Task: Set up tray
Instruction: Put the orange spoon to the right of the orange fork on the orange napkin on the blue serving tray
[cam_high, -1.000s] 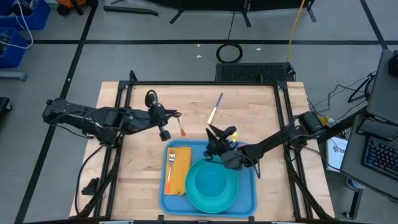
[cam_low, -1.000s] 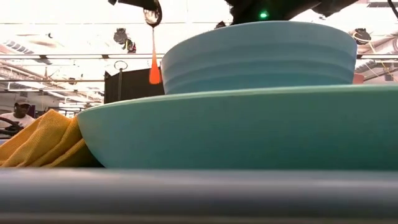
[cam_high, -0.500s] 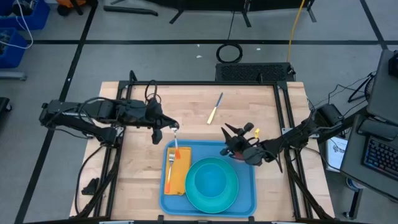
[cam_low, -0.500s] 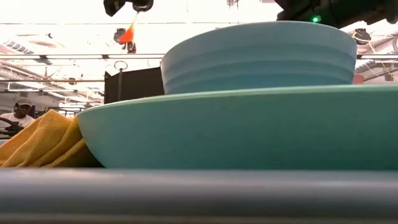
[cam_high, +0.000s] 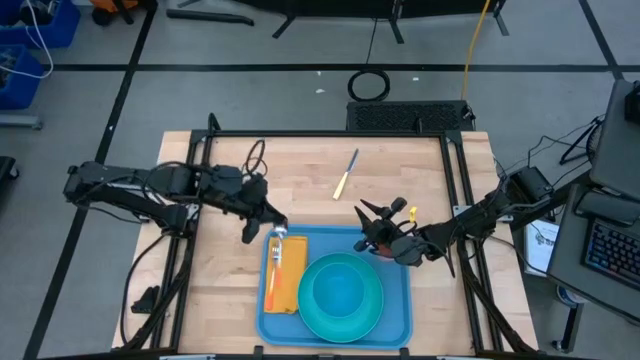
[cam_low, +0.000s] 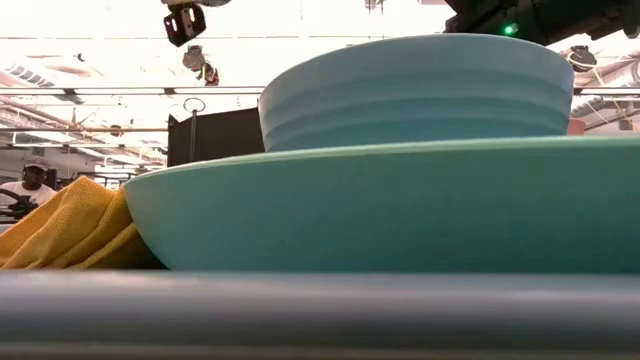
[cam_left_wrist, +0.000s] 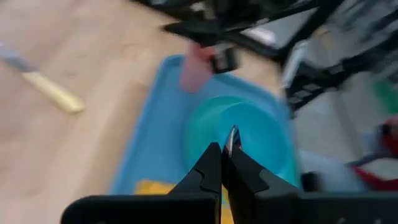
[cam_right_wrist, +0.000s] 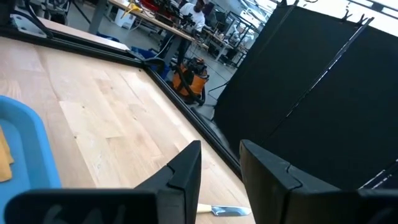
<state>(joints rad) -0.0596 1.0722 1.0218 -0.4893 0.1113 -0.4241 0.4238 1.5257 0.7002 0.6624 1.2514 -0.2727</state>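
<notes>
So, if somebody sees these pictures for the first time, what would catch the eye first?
Probably the blue tray at the table's near edge, with a turquoise plate holding a bowl and a yellow napkin with a fork beside it. The left hand is shut on a spoon over the napkin's far end. A yellow-handled knife lies alone on the wood beyond the tray.

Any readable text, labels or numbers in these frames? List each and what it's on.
None readable.
Tray, plate, napkin, knife: no print visible.
Paper sheet beside the table's right edge: has marks, too small to read.
Keyboard at far right: keys too small to read.
Grippers: no visible labels.
</notes>
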